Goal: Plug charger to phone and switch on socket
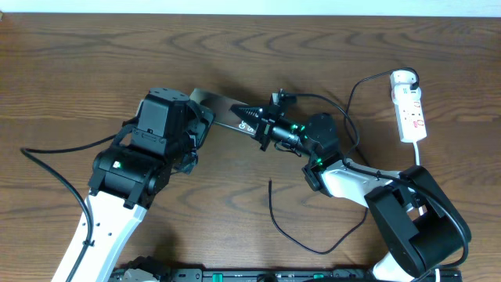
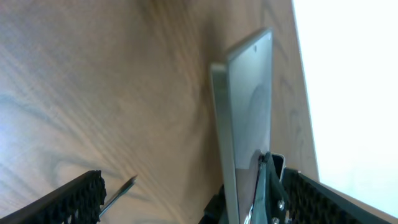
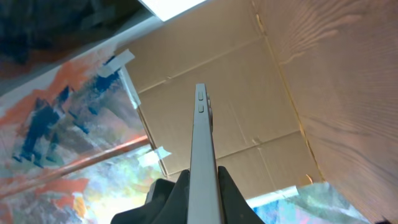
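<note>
The phone is tipped on its long edge above the table, a shiny brown-grey slab. My right gripper is shut on its near end; in the right wrist view both black fingers pinch the thin phone edge. My left gripper is open at the phone's other end; in the left wrist view its fingers stand wide apart with the phone between them, nearer the right finger. The charger cable's free tip lies loose on the table. Its white plug head sits in the socket.
The black cable loops over the table in front of the right arm and behind the right wrist. The socket's thick white cord runs toward the right arm's base. A black cable trails off at the left.
</note>
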